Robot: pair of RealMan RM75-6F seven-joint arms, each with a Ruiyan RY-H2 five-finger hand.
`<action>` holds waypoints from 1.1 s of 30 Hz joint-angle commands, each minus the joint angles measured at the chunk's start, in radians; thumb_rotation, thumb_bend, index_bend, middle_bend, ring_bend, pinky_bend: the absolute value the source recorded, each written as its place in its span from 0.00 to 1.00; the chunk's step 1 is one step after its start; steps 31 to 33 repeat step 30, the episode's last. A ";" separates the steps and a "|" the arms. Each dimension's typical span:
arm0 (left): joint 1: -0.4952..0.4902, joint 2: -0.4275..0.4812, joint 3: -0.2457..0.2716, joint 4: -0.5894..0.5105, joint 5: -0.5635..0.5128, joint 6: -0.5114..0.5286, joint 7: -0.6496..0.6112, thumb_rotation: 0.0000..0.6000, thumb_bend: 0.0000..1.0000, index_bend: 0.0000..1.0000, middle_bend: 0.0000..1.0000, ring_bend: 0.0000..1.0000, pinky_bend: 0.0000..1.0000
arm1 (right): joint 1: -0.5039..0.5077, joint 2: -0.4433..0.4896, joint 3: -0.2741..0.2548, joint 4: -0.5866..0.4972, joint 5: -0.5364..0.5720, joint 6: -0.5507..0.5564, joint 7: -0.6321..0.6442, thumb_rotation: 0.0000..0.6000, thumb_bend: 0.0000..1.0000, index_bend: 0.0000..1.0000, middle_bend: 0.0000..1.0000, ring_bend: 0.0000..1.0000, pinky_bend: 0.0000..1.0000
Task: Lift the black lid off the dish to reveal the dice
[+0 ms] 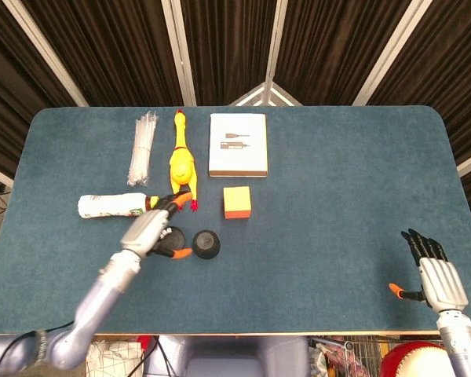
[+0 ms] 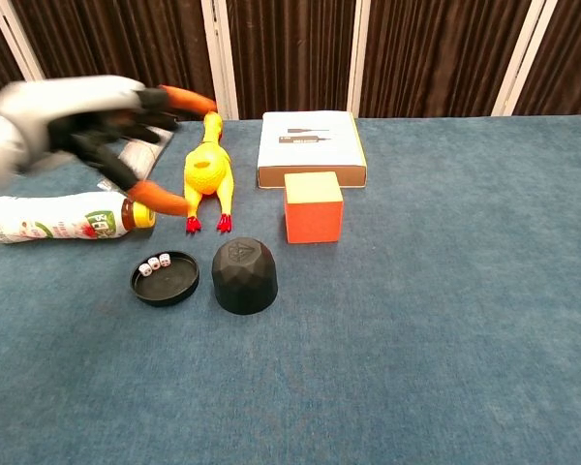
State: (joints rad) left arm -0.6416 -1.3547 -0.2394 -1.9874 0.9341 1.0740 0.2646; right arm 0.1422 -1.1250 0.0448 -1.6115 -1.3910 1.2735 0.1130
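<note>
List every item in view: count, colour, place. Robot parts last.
Black faceted dome lid: one, on the table right of the dish.
Shallow black round dish: one, uncovered, near the bottle.
Small white dice: three, in the dish.
Yellow rubber chicken: one, lying behind the dish.
Orange cube: one, centre.
White flat box: one, behind the cube.
Plastic drink bottle: one, white label, lying left.
Bundle of clear zip ties: one, far left.
Blue table: one.
Left hand: empty, raised, blurred.
Right hand: empty, near right edge.
</note>
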 commanded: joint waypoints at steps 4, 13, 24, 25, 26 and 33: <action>0.273 0.242 0.216 -0.132 0.146 0.380 0.159 1.00 0.26 0.11 0.01 0.00 0.00 | -0.015 -0.016 0.011 0.021 -0.030 0.070 -0.031 1.00 0.19 0.06 0.03 0.08 0.00; 0.477 0.339 0.308 -0.013 0.261 0.518 -0.061 1.00 0.27 0.12 0.04 0.00 0.00 | -0.020 -0.046 0.016 0.070 -0.103 0.147 -0.038 1.00 0.19 0.06 0.03 0.08 0.00; 0.531 0.338 0.306 0.084 0.379 0.500 -0.207 1.00 0.28 0.15 0.05 0.00 0.00 | -0.033 -0.063 0.020 0.093 -0.146 0.215 -0.019 1.00 0.19 0.06 0.03 0.08 0.00; 0.534 0.334 0.303 0.093 0.386 0.504 -0.209 1.00 0.28 0.15 0.05 0.00 0.00 | -0.033 -0.061 0.020 0.090 -0.143 0.212 -0.023 1.00 0.19 0.06 0.03 0.08 0.00; 0.538 0.330 0.300 0.101 0.388 0.506 -0.202 1.00 0.28 0.15 0.05 0.00 0.00 | -0.034 -0.058 0.019 0.088 -0.140 0.209 -0.027 1.00 0.19 0.06 0.03 0.08 0.00; 0.550 0.325 0.293 0.094 0.400 0.506 -0.194 1.00 0.28 0.15 0.05 0.00 0.00 | -0.037 -0.050 0.018 0.080 -0.129 0.202 -0.029 1.00 0.19 0.06 0.03 0.08 0.00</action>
